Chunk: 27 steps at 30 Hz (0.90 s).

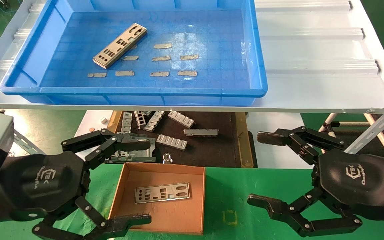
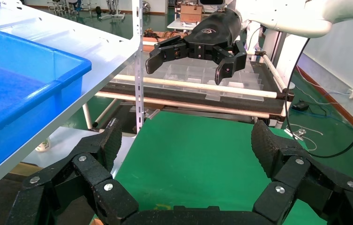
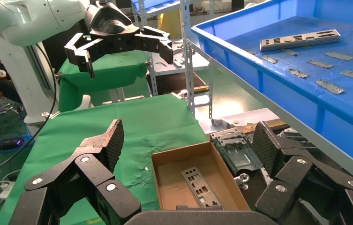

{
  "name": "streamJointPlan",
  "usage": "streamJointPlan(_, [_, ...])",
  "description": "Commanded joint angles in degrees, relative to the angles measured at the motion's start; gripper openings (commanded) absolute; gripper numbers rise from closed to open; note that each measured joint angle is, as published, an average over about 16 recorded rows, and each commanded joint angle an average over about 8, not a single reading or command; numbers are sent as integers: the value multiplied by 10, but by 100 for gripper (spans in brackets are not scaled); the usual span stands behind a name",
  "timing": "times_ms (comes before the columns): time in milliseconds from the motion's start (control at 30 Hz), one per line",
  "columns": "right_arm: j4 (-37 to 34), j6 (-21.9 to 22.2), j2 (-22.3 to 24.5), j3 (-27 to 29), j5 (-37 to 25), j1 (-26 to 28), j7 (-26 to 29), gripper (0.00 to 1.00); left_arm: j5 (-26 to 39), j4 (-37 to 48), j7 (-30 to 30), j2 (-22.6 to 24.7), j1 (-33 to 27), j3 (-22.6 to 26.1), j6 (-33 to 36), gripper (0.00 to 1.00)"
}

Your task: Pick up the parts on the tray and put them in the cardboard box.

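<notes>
One plate (image 1: 119, 45) is left in the tray (image 1: 260, 76), left of its middle, about mid-depth, long axis slanted from near-left to far-right. A second plate (image 1: 162, 193) is already lying flat in the cardboard box (image 1: 120, 181), about mid-floor. The left claw (image 1: 108, 181) is hung over the box's left wall, fingers spread wide, nothing held. The right claw (image 1: 262, 168) is parked beyond the box's right wall over the green table, also wide and empty. The tray plate lies up and ahead; the left arm is judged nearer.
</notes>
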Motion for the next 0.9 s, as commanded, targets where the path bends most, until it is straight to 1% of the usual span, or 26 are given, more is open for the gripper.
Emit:
streamJointPlan(33, [0,0,0,0,0,0,0,100,0,0,0,0,0,0,0,100])
streamJointPlan(900, [0,0,0,0,0,0,0,100,0,0,0,0,0,0,0,100])
